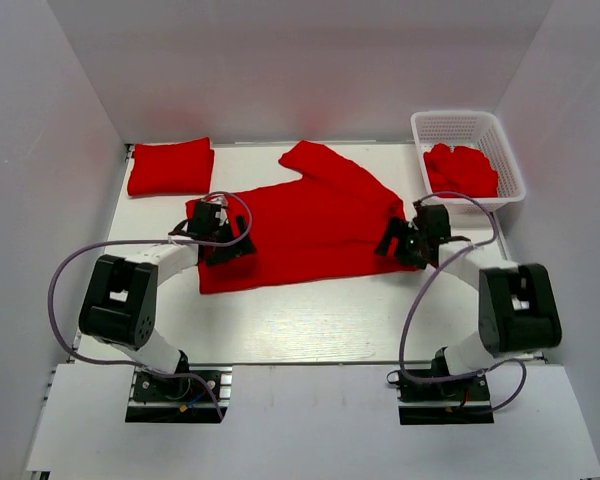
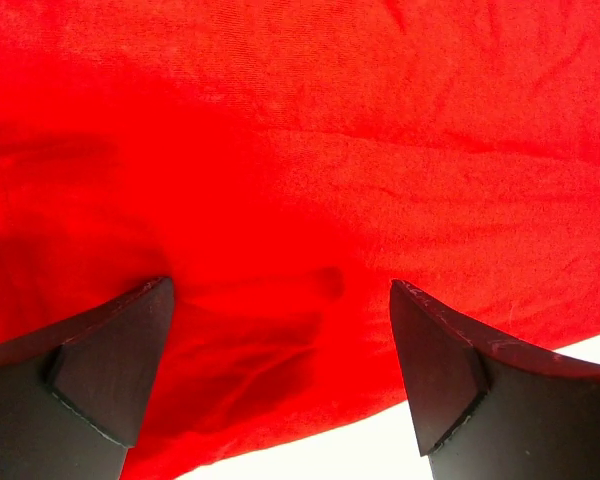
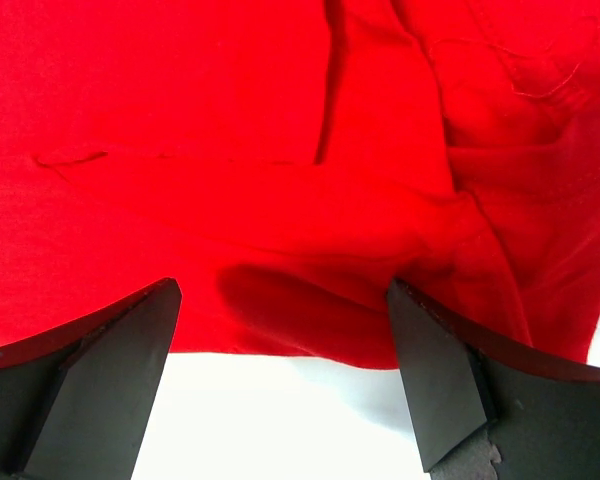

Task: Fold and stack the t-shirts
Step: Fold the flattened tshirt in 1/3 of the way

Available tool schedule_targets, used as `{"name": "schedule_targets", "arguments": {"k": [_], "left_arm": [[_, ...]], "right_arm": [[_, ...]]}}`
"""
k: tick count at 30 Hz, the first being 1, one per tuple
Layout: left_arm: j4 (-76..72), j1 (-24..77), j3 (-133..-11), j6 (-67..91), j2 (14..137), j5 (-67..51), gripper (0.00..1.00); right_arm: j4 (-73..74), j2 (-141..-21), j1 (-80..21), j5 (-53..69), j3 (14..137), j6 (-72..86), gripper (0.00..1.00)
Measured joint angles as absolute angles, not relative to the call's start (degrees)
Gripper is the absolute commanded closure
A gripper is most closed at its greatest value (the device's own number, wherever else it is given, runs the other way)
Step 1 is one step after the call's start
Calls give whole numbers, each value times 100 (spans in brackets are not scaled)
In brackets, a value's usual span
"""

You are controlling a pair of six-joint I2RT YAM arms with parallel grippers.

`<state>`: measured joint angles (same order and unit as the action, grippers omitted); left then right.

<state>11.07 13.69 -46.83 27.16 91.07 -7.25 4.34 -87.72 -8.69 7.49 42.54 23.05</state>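
T-shirt lying spread flat at centre of counter. Left gripper and right gripper hovering at opposite edges, both spread wide, pinching nothing. Risk: thin cloth slipping or bunching, gripper catching only one layer, fold coming out crooked.

White surface boxed in by plain pale panels: back wall, left wall and right wall, under bright, even light with soft shadows.

Bare table is lying open across lower centre; basket is blocking upper right, folded t-shirt upper left
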Motion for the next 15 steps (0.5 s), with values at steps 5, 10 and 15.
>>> {"name": "schedule_targets", "arguments": {"k": [5,10,15], "left_arm": [[1623,1435,-4123,2838,8370,-753,0],[2545,1481,-3599,2965,7314,-646,0],[2932,1479,-3745,3026,6799,-414,0]], "right_arm": [[639,-7408,-963,727,3133,2746,10],[1579,-6455,-1046,648,2801,2805,10],[2307,-6141,-1125,545,3168,2613,10]]}}
